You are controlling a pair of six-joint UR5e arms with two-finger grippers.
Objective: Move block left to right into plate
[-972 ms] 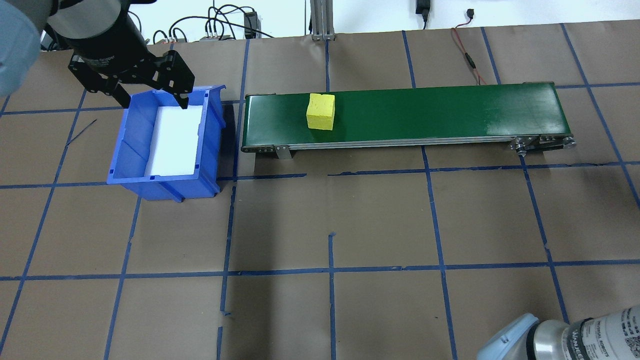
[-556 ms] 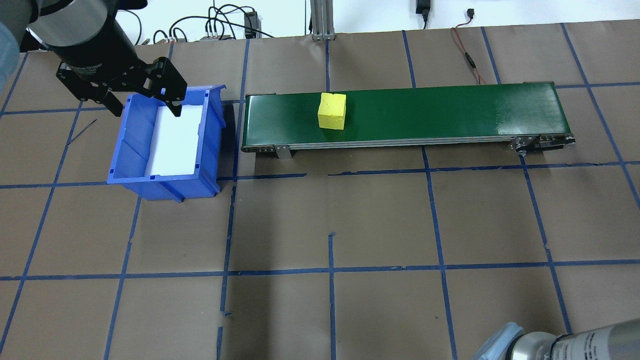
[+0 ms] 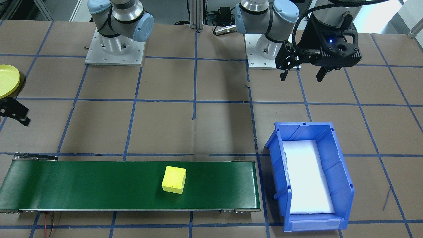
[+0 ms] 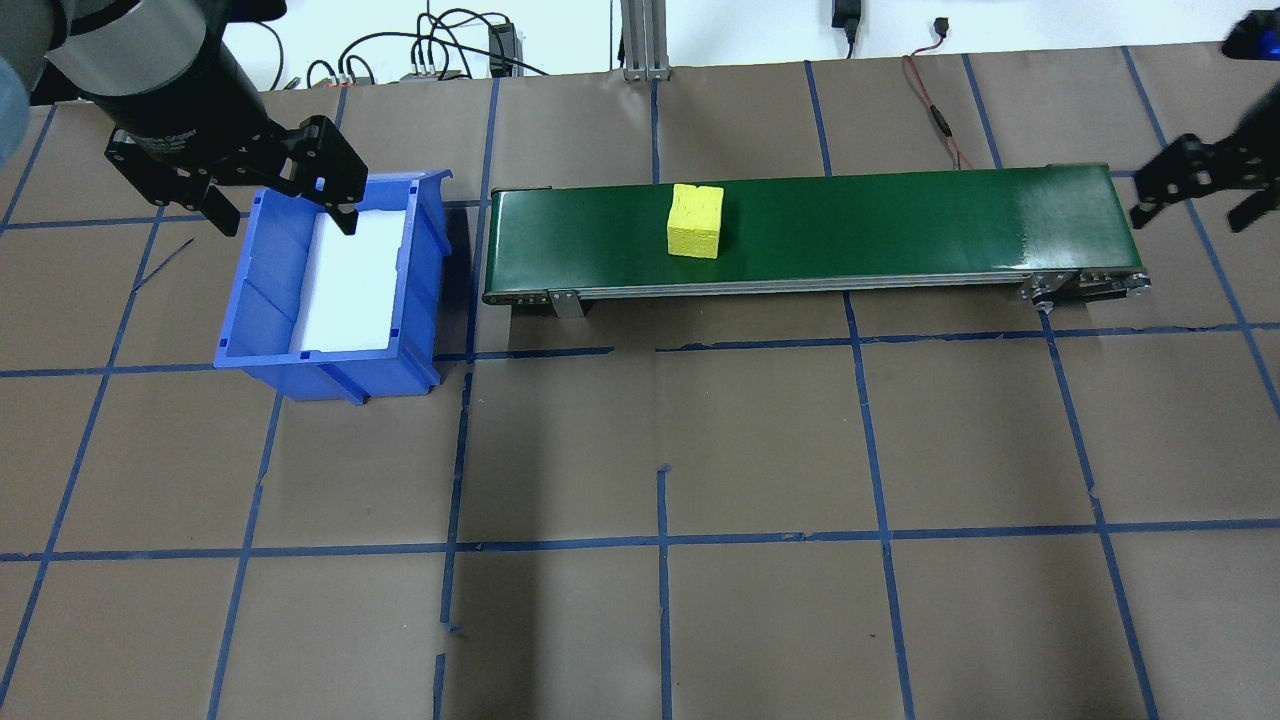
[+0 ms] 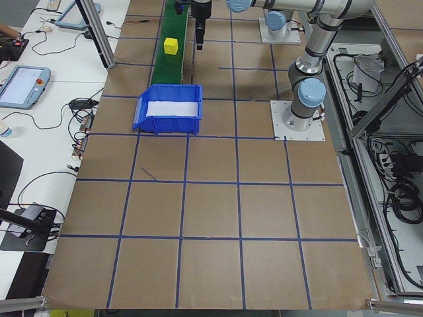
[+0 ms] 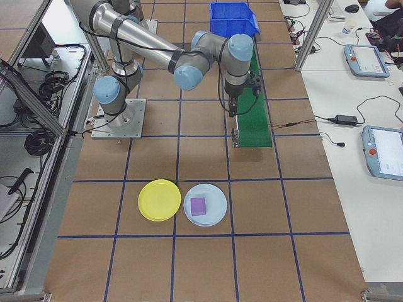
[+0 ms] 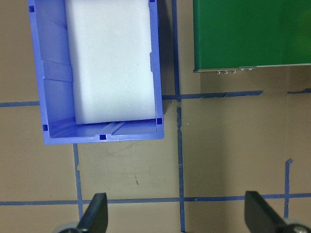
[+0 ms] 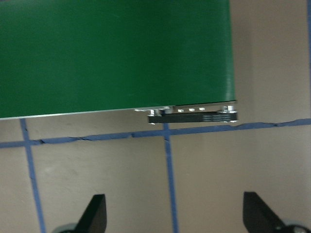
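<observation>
The block (image 4: 695,222) is a yellow cube riding on the green conveyor belt (image 4: 900,215), left of the belt's middle in the overhead view. My left gripper (image 4: 285,218) hangs open high beside the near right corner of the blue bin (image 4: 330,372), holding nothing. My right gripper (image 4: 1192,213) hovers open and empty just past the belt's right end. In its own wrist view the belt's end (image 8: 146,58) lies ahead of the fingers (image 8: 92,216). The yellow plate (image 6: 159,200) lies on the table beyond that end, also seen at the edge of the front-facing view (image 3: 6,81).
The blue bin holds a white foam pad (image 4: 350,280). A pale blue plate (image 6: 217,214) with a purple block (image 6: 198,206) sits beside the yellow plate. Cables (image 4: 440,50) run along the table's far edge.
The block has travelled rightward along the belt. My right gripper has come into view at the belt's right end. My left gripper has drifted slightly left and stays open.
</observation>
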